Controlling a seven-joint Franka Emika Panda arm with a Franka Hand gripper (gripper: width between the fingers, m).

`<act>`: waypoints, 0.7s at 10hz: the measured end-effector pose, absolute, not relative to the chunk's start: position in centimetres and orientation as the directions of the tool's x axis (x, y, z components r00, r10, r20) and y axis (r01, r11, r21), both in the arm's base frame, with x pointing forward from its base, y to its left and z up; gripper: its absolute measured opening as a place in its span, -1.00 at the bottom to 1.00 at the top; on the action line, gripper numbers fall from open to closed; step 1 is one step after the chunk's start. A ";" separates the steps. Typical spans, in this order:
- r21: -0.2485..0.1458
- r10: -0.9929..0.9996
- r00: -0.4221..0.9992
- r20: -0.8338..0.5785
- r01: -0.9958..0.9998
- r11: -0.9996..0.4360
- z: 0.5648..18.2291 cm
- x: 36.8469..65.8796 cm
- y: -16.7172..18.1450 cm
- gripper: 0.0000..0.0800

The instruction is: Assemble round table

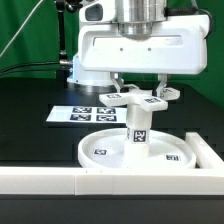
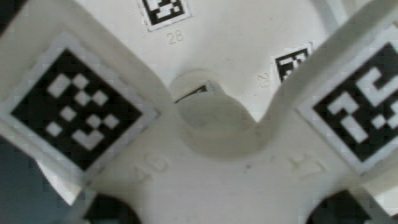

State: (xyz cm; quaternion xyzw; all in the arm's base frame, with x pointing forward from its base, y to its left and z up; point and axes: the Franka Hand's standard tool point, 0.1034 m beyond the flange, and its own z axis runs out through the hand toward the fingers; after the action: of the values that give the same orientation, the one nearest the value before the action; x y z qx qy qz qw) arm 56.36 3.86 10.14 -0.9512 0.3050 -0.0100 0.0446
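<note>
along the near edge, a long straight white border wall, cut off at both sides. behind it, on the black table, a large round rimmed white plastic disc with a short tagged cylindrical white post upright at its centre. atop the post, a white cross-shaped piece, pinched between the fingers, partly masked by them. farther back, the marker board, half hidden. wrist view filled by blurred cross arms.
</note>
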 end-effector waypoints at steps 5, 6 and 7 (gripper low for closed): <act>-0.122 -0.924 0.377 -0.069 -0.922 -0.367 10.1 56.2 3.8 0.11; -0.117 -0.960 0.267 -0.089 -0.959 -0.256 10.1 56.2 3.8 0.11; -0.112 -0.980 0.159 -0.115 -0.983 -0.146 10.1 56.3 3.7 0.11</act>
State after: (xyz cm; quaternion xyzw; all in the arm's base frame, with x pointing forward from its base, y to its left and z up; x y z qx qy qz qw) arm 56.26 3.71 10.13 -0.7571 0.6483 0.0073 0.0805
